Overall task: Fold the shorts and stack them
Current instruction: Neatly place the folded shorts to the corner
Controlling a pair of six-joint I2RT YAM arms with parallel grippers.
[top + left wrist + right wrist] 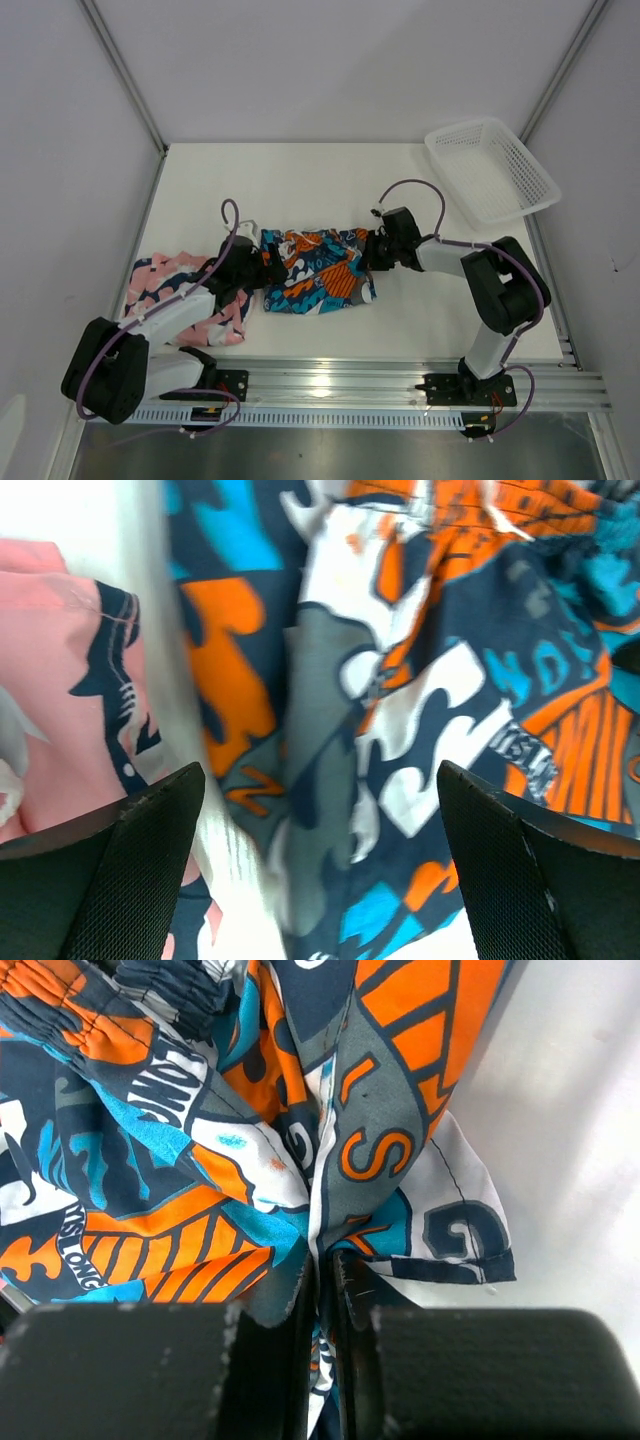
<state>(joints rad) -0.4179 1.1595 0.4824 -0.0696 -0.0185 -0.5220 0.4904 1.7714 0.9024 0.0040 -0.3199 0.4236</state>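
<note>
If I'm reading the overhead view right, the patterned shorts (318, 272) are lying rumpled near the middle of the white desk (430, 310), and the pink shorts (165, 285) are off to their left, partly under the left arm. Can anyone confirm what each end effector is doing? (benchrat)

Yep, that matches what I see. The right end effector (322, 1285) is clamped on the patterned shorts at their right edge. In its wrist cam the two black fingers (150, 1370) come together with just a thin ridge of orange, grey and navy cloth squeezed between them, and the fabric bunches upward from that pinch. (loosewire)

And the left one? From above it just looks parked at the left edge of the patterned pair. (benchrat)

The left end effector (320, 772) is spread wide and gripping nothing. Its wrist cam has one finger down by the pink shorts and the other over the patterned pair, with a blurry strip of bare desk between the two garments. Whether the fingertips actually touch the cloth, I can't tell from that angle. Neither pair looks folded — both lie loose and wrinkled, side by side rather than stacked. Only other thing around is the white mesh basket (490, 170) up at the far right corner, well apart from both pairs. (loosewire)
</note>
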